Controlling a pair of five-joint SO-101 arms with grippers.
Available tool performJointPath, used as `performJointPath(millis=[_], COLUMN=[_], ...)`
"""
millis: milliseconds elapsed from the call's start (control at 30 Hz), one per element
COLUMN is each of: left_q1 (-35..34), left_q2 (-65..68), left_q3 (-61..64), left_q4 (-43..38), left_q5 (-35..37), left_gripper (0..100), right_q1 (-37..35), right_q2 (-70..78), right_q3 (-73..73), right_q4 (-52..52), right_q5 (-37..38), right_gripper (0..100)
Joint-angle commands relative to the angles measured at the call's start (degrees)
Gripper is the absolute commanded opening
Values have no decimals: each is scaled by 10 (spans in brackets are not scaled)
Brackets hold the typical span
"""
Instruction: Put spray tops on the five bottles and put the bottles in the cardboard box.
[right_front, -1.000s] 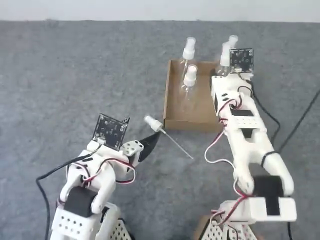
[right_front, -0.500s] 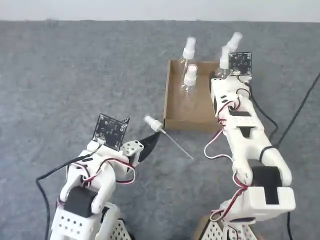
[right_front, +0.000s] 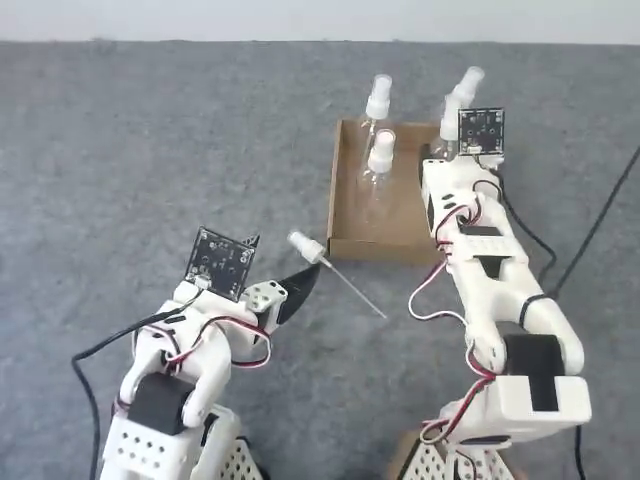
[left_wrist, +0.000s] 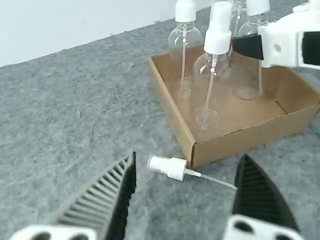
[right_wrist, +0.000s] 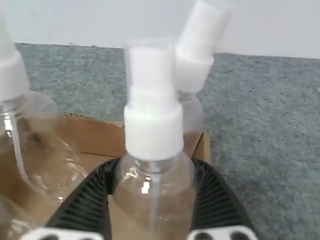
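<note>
The cardboard box (right_front: 343, 190) held several upright clear bottles (right_front: 380, 168), white tops on; right gripper (right_wrist: 154, 175) pinched the far-corner bottle (right_wrist: 152, 150). Loose spray top (left_wrist: 167, 167), thin tube attached, lay on carpet (right_front: 150, 150) just beside box, between left gripper's (left_wrist: 189, 160) spread jaws.

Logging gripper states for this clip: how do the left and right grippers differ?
The left gripper is open and holds nothing, near the loose spray top on the carpet; the right gripper is shut on a capped bottle at the cardboard box. Both have black ribbed fingers.
</note>
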Motion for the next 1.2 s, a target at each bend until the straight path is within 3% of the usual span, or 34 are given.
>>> performJointPath(millis=[0, 667, 933, 1167], left_q1=[-3, -4, -4, -4], left_q2=[-8, -8, -8, -8], left_q3=[-4, -4, -4, -4], left_q4=[-18, -18, -18, -18], left_q5=[-4, -4, -4, -4], left_gripper=[294, 294, 294, 294], right_q1=[0, -7, -7, -7], right_q2=[-11, -25, -25, -30], right_q3=[1, 1, 2, 2], right_q4=[1, 38, 38, 38], right_q5=[1, 1, 1, 1], right_gripper=[7, 8, 143, 155])
